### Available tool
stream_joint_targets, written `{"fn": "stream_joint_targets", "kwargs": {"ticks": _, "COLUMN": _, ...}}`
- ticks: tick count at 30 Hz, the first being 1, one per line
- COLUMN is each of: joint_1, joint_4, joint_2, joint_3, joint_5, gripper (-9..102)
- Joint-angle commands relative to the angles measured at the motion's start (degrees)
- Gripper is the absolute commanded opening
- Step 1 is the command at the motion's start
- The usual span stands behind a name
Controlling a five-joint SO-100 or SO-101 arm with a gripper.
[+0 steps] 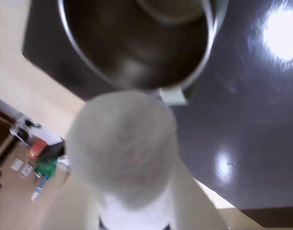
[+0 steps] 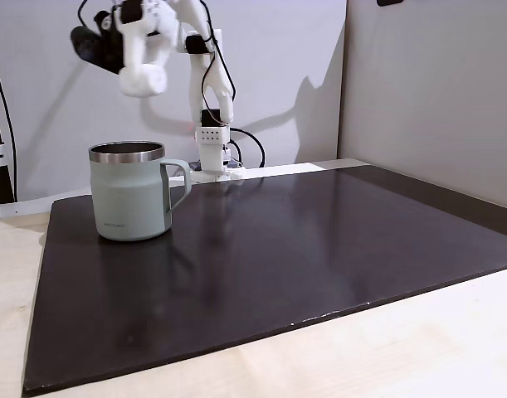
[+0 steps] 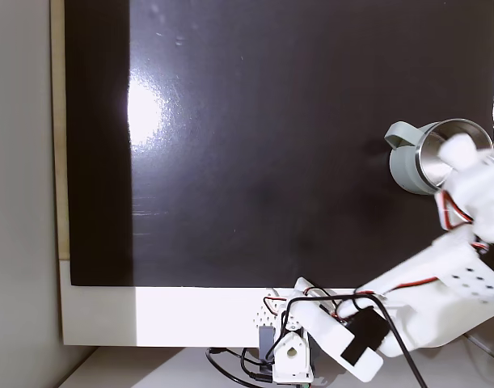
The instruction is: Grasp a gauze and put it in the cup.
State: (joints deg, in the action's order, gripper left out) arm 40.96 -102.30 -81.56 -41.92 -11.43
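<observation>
The gauze (image 1: 122,143) is a soft white roll, blurred and close in the wrist view, held just below the open mouth of the cup (image 1: 136,43). In a fixed view my gripper (image 2: 143,79) is shut on the gauze (image 2: 149,81), high above the pale grey-green cup (image 2: 129,195), whose handle points right. Seen from above, the gripper (image 3: 463,162) overlaps the cup's steel rim (image 3: 428,137) at the mat's right edge.
A glossy black mat (image 2: 303,249) covers most of the light wooden table (image 2: 419,340). The arm's base (image 2: 212,157) and its cables stand at the back edge by the wall. Beyond the table's edge, floor clutter (image 1: 41,158) shows in the wrist view.
</observation>
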Motion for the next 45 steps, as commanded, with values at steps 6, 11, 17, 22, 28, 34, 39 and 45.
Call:
{"fn": "stream_joint_targets", "kwargs": {"ticks": 6, "joint_1": 4.5, "joint_4": 1.2, "joint_2": 3.3, "joint_3": 0.9, "joint_5": 2.3, "gripper": 0}}
{"fn": "stream_joint_targets", "kwargs": {"ticks": 11, "joint_1": 4.2, "joint_4": 1.2, "joint_2": 5.7, "joint_3": 1.2, "joint_5": 2.6, "gripper": 0}}
{"fn": "stream_joint_targets", "kwargs": {"ticks": 17, "joint_1": 2.3, "joint_4": 1.2, "joint_2": 7.9, "joint_3": 1.3, "joint_5": 2.6, "gripper": 0}}
{"fn": "stream_joint_targets", "kwargs": {"ticks": 22, "joint_1": 1.7, "joint_4": 1.4, "joint_2": 9.7, "joint_3": 1.5, "joint_5": 2.3, "gripper": 0}}
{"fn": "stream_joint_targets", "kwargs": {"ticks": 28, "joint_1": 1.6, "joint_4": 1.3, "joint_2": 11.0, "joint_3": 2.5, "joint_5": 1.9, "gripper": 0}}
{"fn": "stream_joint_targets", "kwargs": {"ticks": 34, "joint_1": 1.1, "joint_4": 0.0, "joint_2": 11.0, "joint_3": 2.5, "joint_5": 2.2, "gripper": 24}}
{"fn": "stream_joint_targets", "kwargs": {"ticks": 39, "joint_1": 1.0, "joint_4": -0.1, "joint_2": 10.9, "joint_3": 3.0, "joint_5": 1.9, "gripper": 37}}
{"fn": "stream_joint_targets", "kwargs": {"ticks": 45, "joint_1": 0.8, "joint_4": -0.1, "joint_2": 10.5, "joint_3": 3.2, "joint_5": 2.1, "gripper": 37}}
